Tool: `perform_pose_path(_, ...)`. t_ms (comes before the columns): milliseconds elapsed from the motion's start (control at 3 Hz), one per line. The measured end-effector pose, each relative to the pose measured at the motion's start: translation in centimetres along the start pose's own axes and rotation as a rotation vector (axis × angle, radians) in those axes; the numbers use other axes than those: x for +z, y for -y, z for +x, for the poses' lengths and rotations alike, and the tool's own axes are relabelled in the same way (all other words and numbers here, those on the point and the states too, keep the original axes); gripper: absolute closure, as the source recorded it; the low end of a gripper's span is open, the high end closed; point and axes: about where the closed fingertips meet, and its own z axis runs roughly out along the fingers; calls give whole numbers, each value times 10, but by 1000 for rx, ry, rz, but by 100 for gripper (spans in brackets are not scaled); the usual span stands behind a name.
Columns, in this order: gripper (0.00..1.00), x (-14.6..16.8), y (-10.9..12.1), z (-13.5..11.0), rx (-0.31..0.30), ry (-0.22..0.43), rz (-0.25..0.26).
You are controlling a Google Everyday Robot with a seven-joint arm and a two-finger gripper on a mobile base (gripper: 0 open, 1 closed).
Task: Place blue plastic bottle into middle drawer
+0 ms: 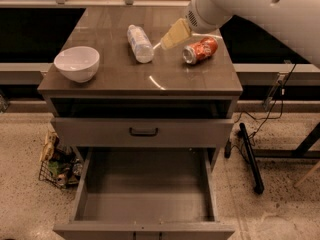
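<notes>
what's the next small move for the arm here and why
Probably shift the gripper sideways and down onto the blue plastic bottle. It hovers between that bottle and the soda can, the bottle lies on its side on the cabinet top, and the middle drawer below stands open.

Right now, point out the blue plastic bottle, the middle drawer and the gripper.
blue plastic bottle (139, 44): camera view, label.
middle drawer (145, 204): camera view, bare floor.
gripper (166, 42): camera view, front end, beside bottle.

No print is legible on the blue plastic bottle (140, 44) or soda can (200, 50), which flank the gripper (170, 37) toward the desk's far edge.
</notes>
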Motion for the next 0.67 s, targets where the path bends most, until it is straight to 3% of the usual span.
perform_pose_path(333,0,25,-6,-20,40,19,7)
perform_pose_path(667,0,42,-14,-44,92,41,-28)
